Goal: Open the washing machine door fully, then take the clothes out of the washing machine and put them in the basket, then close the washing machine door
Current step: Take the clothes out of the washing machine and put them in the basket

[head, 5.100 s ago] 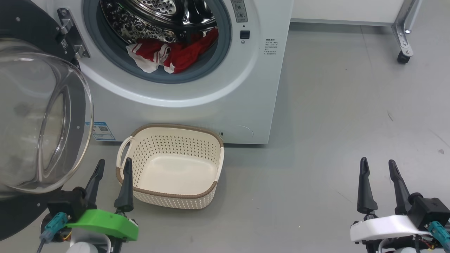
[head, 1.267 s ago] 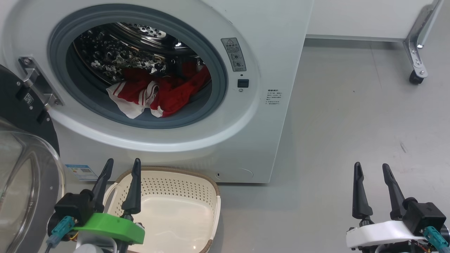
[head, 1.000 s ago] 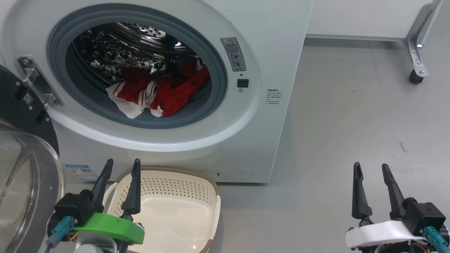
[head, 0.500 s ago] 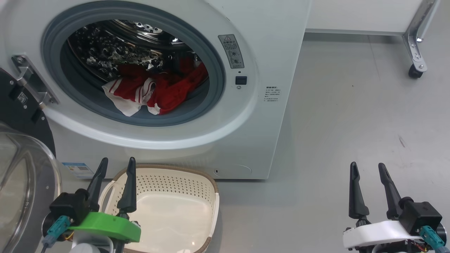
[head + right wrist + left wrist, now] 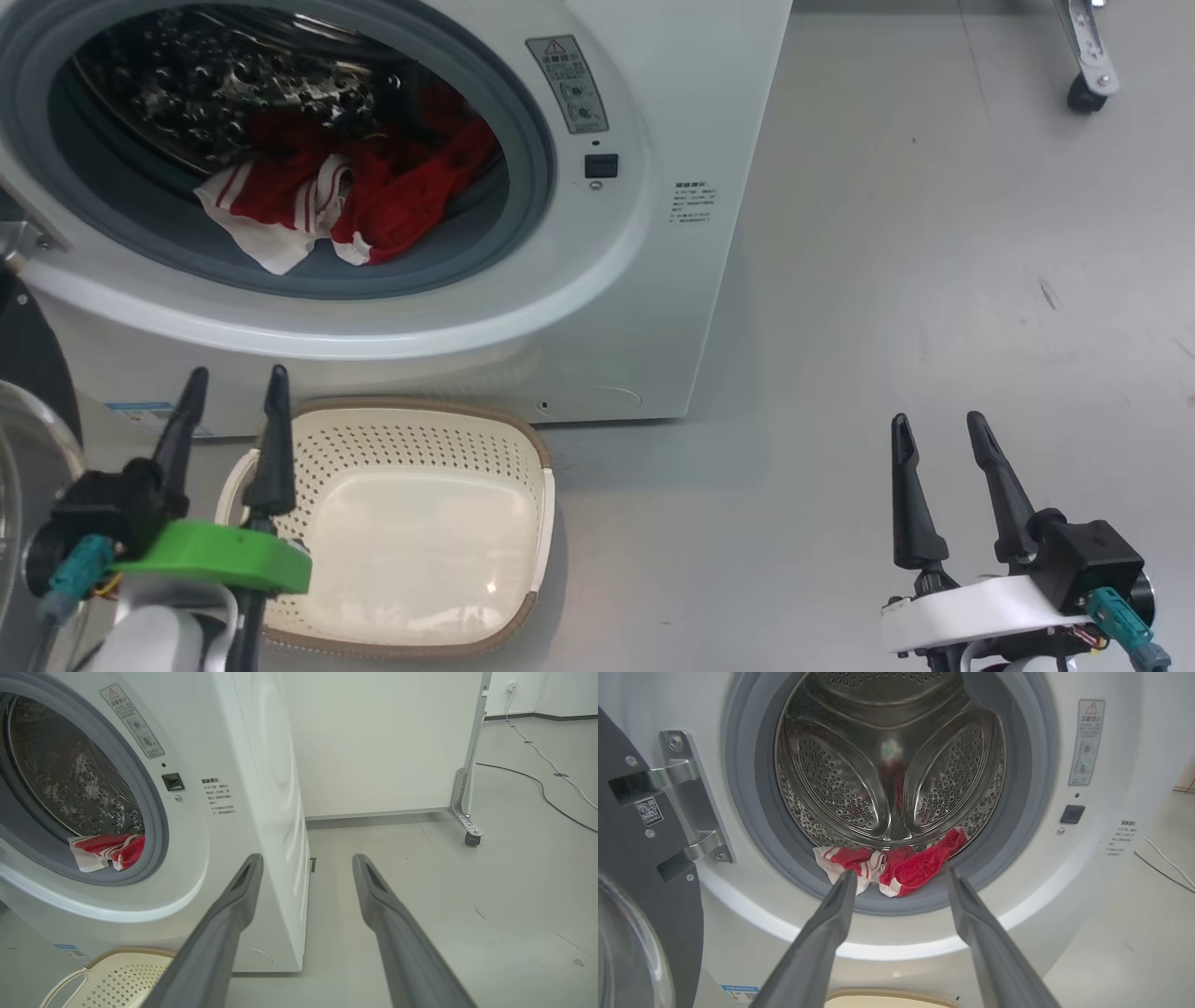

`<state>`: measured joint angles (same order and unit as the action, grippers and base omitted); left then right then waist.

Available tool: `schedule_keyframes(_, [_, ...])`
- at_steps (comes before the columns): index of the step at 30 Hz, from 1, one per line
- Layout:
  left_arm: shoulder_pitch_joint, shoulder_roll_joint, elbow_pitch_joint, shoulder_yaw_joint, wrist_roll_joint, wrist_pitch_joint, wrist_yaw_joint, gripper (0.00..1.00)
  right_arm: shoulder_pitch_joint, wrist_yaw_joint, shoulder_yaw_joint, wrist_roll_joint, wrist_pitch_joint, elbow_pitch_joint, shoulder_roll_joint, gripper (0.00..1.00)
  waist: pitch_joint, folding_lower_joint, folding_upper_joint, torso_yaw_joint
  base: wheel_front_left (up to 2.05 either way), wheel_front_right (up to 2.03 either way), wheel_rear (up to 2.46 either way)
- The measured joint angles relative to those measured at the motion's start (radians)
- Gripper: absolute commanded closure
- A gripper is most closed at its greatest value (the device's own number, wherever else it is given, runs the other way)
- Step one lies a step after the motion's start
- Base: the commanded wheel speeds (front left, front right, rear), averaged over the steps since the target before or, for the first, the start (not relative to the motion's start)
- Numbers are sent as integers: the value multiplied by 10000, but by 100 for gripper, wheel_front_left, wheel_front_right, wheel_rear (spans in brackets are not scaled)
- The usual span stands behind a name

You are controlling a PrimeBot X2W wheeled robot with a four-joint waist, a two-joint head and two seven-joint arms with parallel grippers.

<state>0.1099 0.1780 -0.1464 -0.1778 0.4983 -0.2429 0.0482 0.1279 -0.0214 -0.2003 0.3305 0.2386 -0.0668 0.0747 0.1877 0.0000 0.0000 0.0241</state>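
Facing one white front-loading washing machine (image 5: 653, 308), the robot's two grippers hang spread and empty above a grey floor (image 5: 887, 280). The left gripper (image 5: 237, 375), on a green mount, shows at the left edge of the single basket (image 5: 411, 405) in the head view. The right gripper (image 5: 937, 422), on a white mount, sits well apart to the right over bare floor. Each carries two long dark fingers, parted, gripping nothing. The one washing machine door (image 5: 677, 914), black-rimmed with a bulging clear glass bowl, stands swung open on its steel hinge at the machine's left. Inside the perforated steel drum (image 5: 887, 765), the clothes (image 5: 327, 201) lie in one crumpled heap at the bottom front, spilling onto the grey rubber gasket (image 5: 527, 131). They are red with white trim and stripes; how many pieces make up the heap cannot be told. The basket, cream perforated plastic with a brown woven-look rim and a loop handle, stands empty on the floor just in front of the washer's base, below the opening. One blue label (image 5: 140, 408) marks the machine's lower left corner.
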Motion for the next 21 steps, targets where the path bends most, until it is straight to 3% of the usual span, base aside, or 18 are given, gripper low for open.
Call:
schedule_keyframes(11, [1603, 708, -142, 748, -184, 1018, -443, 0, -657, 17, -629, -88, 0, -84, -132, 0, 1229, 0, 0, -807, 0, 0, 0])
schedule_keyframes(21, [3390, 1578, -1103, 857, -428, 2249, -706, 0, -1300, 29, -1066, -79, 17, 36, -199, 0, 2243, 0, 0, -1780, 0, 0, 0])
